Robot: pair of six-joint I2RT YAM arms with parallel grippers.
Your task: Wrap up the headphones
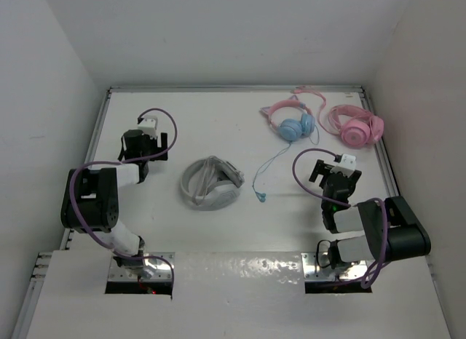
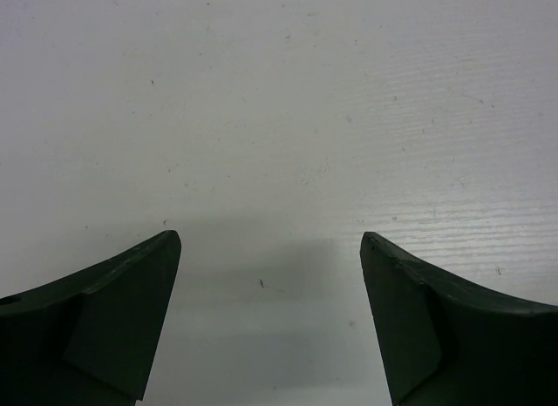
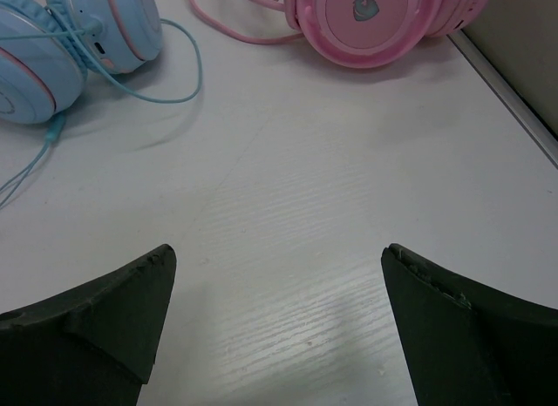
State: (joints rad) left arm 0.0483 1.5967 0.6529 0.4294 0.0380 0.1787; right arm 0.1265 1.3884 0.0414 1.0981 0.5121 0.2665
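Observation:
The headphones point(image 1: 291, 123), with a pink cat-ear headband and light blue ear cups, lie at the back right of the white table point(image 1: 189, 121). Their thin blue cable point(image 1: 263, 172) trails toward me, unwound. In the right wrist view the blue cups point(image 3: 52, 49) and a cable loop point(image 3: 179, 91) sit at the top left. My right gripper point(image 1: 336, 173) point(image 3: 279, 253) hovers open just in front of them, with nothing between its fingers. My left gripper point(image 1: 145, 146) point(image 2: 270, 240) stands open over bare table at the far left, well away from the headphones.
All-pink headphones point(image 1: 354, 124) point(image 3: 366, 14) lie right of the blue pair, near the table's raised right edge point(image 3: 514, 92). White-grey headphones point(image 1: 211, 182) rest in the middle of the table. White walls enclose the table on three sides.

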